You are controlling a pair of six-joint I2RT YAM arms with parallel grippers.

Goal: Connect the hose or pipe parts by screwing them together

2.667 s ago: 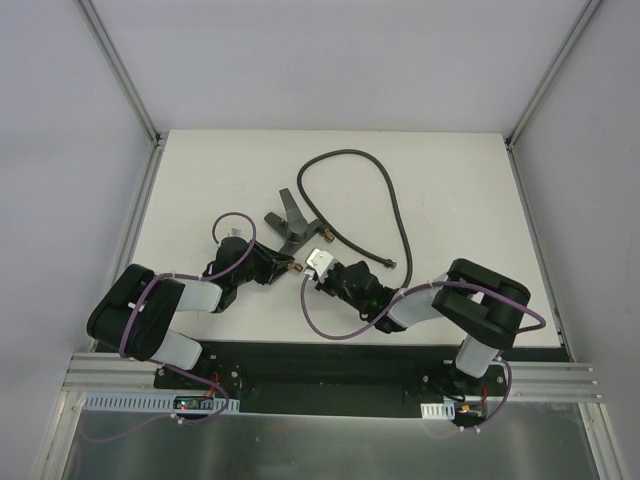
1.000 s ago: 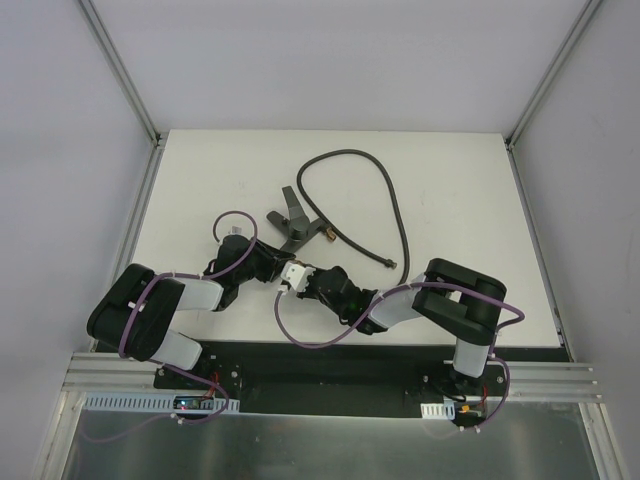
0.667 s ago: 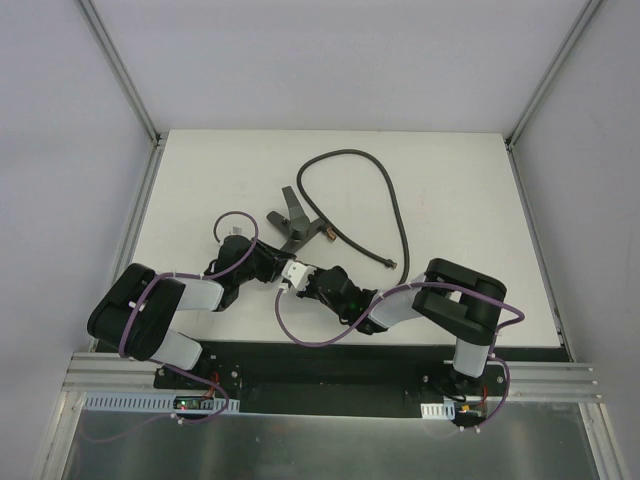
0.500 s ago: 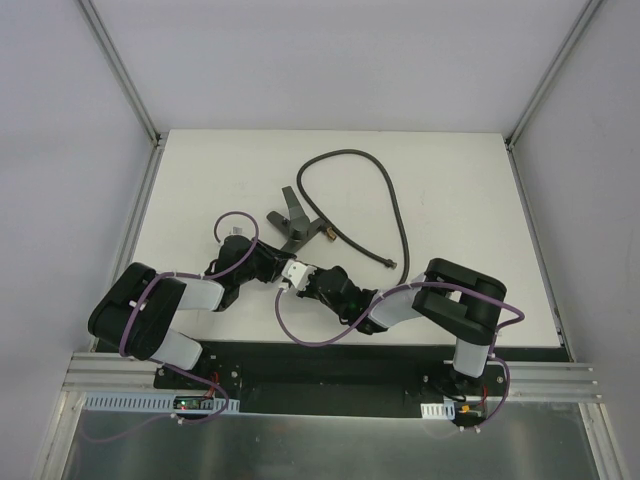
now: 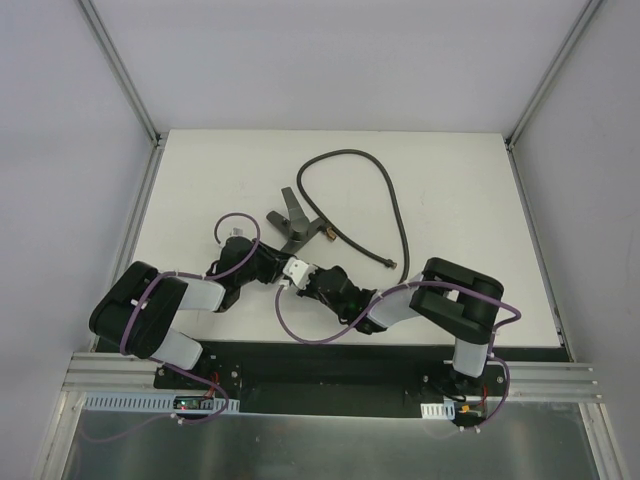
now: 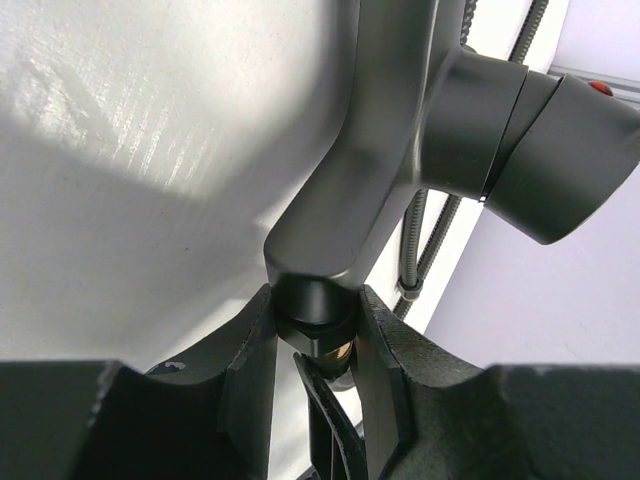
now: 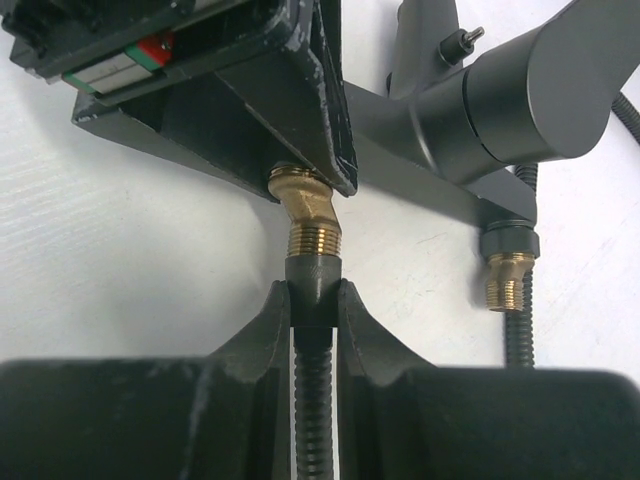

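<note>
The dark-grey forked fitting (image 5: 291, 222) lies mid-table. My left gripper (image 5: 277, 266) is shut on its near leg, its fingers clamping the dark nut (image 6: 314, 305) just above a brass tip. My right gripper (image 7: 313, 298) is shut on a hose end, pinching the dark collar (image 7: 314, 275). That collar butts against the fitting's brass threaded tip (image 7: 314, 238) under the left gripper's finger. In the top view my right gripper (image 5: 296, 270) sits right against the left one. The hose (image 5: 345, 152) loops toward the back. The fitting's other brass tip (image 7: 508, 276) is bare.
A stretch of hose with a small brass end (image 5: 391, 265) lies right of the fitting, beside my right arm (image 5: 455, 300). Purple arm cables (image 5: 300, 335) hang near both wrists. Metal frame rails (image 5: 150, 140) border the white table's sides.
Since the earliest frame my right gripper has carried the hose end left to the tip in the left gripper. Over the last second both arms have barely shifted.
</note>
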